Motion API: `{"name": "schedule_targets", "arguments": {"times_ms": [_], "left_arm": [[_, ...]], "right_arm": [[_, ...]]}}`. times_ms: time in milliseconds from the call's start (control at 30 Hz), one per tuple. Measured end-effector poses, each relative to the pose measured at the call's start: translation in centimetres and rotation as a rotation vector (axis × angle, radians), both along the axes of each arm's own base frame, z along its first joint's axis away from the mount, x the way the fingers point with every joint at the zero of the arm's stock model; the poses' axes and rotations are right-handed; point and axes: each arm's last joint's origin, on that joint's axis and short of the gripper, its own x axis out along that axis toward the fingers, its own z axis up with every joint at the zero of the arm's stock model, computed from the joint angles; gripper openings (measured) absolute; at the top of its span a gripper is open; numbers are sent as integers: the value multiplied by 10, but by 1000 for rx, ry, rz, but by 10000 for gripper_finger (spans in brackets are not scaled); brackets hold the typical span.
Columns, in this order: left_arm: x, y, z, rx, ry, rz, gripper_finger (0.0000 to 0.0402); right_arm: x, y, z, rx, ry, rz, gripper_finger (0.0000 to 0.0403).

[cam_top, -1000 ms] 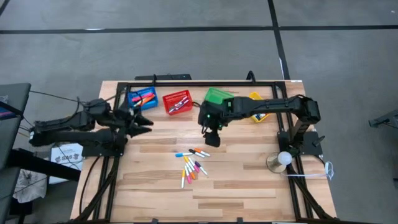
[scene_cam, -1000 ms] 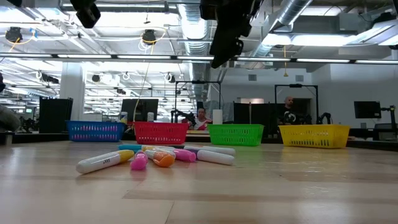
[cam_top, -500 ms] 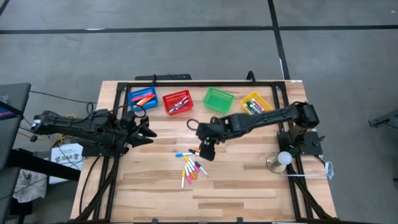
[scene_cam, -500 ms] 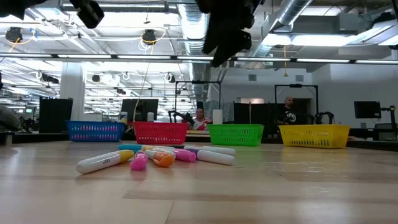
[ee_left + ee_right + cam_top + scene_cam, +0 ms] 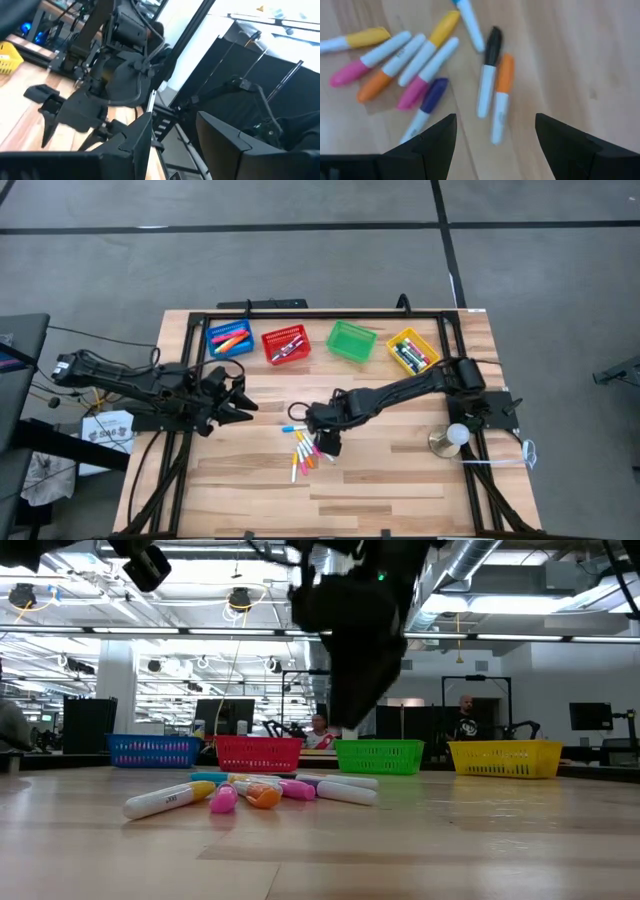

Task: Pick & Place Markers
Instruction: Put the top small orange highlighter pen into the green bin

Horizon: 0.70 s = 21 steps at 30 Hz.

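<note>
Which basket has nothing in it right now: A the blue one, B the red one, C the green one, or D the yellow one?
C: from above, the green basket shows only its bare floor, while the blue basket, red basket and yellow basket each hold markers.

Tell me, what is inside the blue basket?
The blue basket holds a few markers, orange and pink ones. Its floor can be seen around them.
</note>
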Motion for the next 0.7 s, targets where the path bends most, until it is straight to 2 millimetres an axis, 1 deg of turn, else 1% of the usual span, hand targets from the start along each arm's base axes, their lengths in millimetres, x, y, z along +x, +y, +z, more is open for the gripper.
{"name": "schedule_targets", "arguments": {"times_ms": [133,267,300,367,433,500,700], "left_arm": [[3,-1,-1,1,7,3,154],[5,-1,-2,1,6,7,154],[5,-1,-2,1,9,8,154],[6,-1,-2,0,4,8,154],[6,-1,-2,1,6,9,154],[6,-1,-1,-1,-3,9,154],[7,-1,-2,4,-3,14,154]], "right_arm": [[1,1,-17,5,63,9,260],[0,1,-25,-11,112,52,260],[2,1,-27,-12,105,59,260],[-2,-1,-29,-28,147,84,260],[2,-2,-32,-30,134,108,260],[0,-4,-33,-43,158,144,260],[2,-12,-36,-70,159,239,260]]}}
